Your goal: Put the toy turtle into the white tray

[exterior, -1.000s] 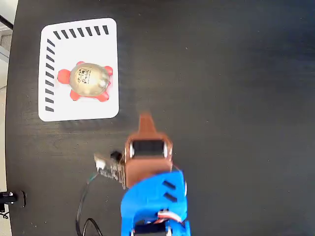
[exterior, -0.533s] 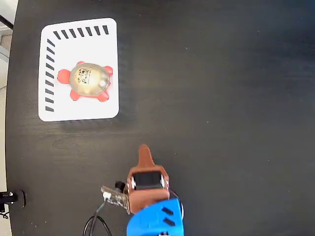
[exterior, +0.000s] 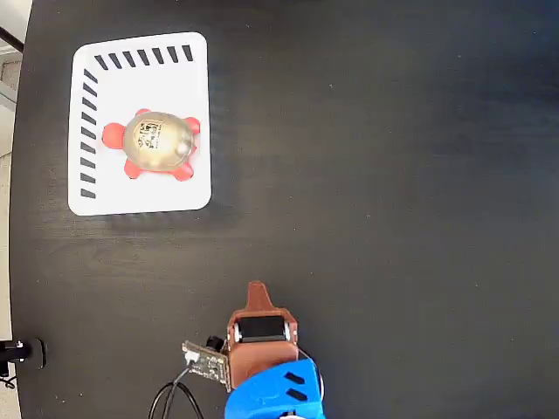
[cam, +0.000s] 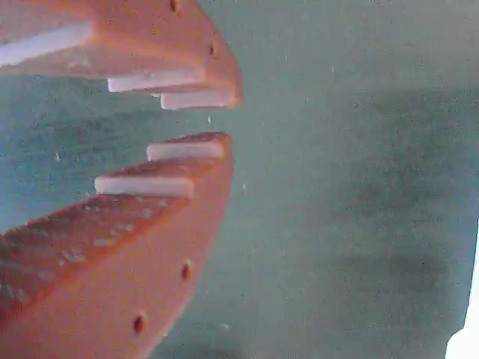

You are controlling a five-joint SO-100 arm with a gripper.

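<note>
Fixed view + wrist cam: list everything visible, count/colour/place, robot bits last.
table: 1, black, fills the fixed view.
tray: 1, white with dark slanted slots along its top and left edges, upper left of the fixed view.
turtle: 1, red head and feet, shiny silver-gold shell with a small black-and-white code mark, lying inside the tray.
cable: 1, black, bottom edge, left of the arm.
arm: 1, blue, bottom centre, with a small circuit board on its left side.
gripper: 1, orange-brown, pointing up the picture, well clear of the tray; in the wrist view the fingers have a small gap at the tips and nothing between them.
</note>
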